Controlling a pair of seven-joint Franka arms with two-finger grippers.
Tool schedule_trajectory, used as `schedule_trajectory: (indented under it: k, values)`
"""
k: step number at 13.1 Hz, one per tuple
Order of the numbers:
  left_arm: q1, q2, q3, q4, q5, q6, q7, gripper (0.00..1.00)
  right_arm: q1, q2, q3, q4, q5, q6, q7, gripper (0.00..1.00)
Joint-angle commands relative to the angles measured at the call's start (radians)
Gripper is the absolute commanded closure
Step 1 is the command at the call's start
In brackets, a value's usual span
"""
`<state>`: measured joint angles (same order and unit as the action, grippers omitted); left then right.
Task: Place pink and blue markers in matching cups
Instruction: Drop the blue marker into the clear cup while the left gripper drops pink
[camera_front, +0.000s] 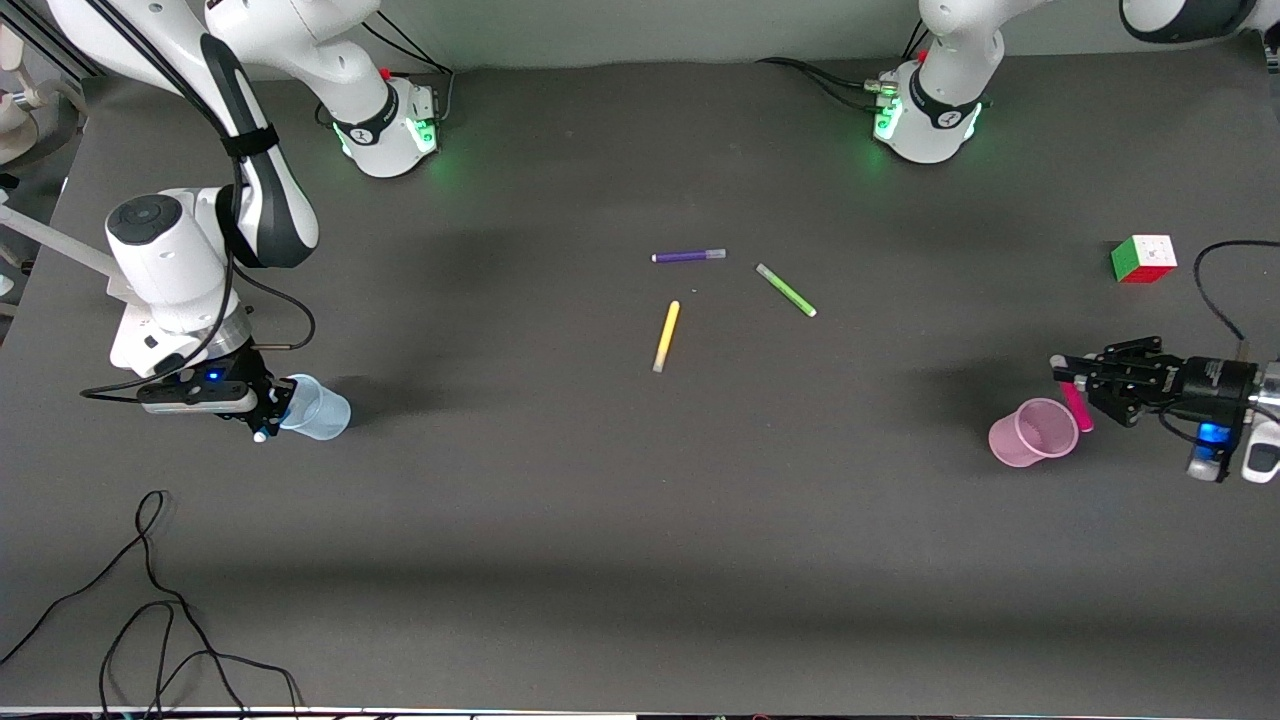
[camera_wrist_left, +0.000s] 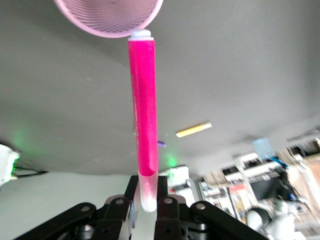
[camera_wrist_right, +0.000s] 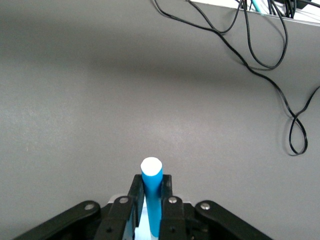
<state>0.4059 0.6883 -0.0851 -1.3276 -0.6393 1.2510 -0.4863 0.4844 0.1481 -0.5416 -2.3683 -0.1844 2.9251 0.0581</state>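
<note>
The front view looks down from high across the table (camera_front: 640, 560), bases at twelve o'clock. Each wrist view looks close along its own fingers. The left wrist and front views share the yellow pen (camera_front: 666, 336) (camera_wrist_left: 193, 130).

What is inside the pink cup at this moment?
Nothing visible: the pink cup looks empty. The left gripper holds the pink marker beside its rim, not inside.

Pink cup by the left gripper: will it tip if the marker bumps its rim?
Probably. The pink cup looks thin, translucent and empty, so likely very light. It tapers, so a nudge from the pink marker in the left gripper could tip or slide it.
</note>
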Motion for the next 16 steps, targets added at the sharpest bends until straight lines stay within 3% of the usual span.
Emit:
schedule_trajectory:
  k: [1,5,7,8,10,11,14,16]
  values:
    - [0.036,0.043,-0.013,-0.004,-0.045,-0.002,0.07,0.82,-0.006,-0.008,-0.003,-0.003,-0.02,0.009,0.009,0.0]
    - [0.04,0.094,-0.007,0.001,-0.046,0.01,0.152,0.82,-0.006,-0.028,0.0,0.033,-0.009,-0.09,0.006,0.0]
    - [0.071,0.128,-0.008,0.005,-0.048,0.018,0.202,0.72,-0.006,-0.045,0.005,0.088,-0.006,-0.22,0.008,0.0]
    - [0.071,0.129,-0.008,0.005,-0.046,0.027,0.212,0.59,-0.006,-0.06,0.006,0.122,-0.003,-0.297,0.008,0.0]
    - [0.071,0.129,-0.007,0.005,-0.042,0.044,0.213,0.23,-0.006,-0.079,0.034,0.231,0.105,-0.505,0.002,0.0]
    - [0.071,0.129,-0.007,0.01,-0.039,0.053,0.213,0.01,-0.006,-0.082,0.041,0.307,0.149,-0.644,-0.001,0.0]
    - [0.053,0.111,-0.011,0.066,0.073,0.053,0.213,0.01,-0.009,-0.087,0.058,0.518,0.158,-0.991,0.009,0.0]
    - [0.01,0.083,-0.013,0.12,0.207,0.056,0.213,0.01,-0.056,-0.111,0.125,0.611,0.157,-1.151,0.006,0.0]
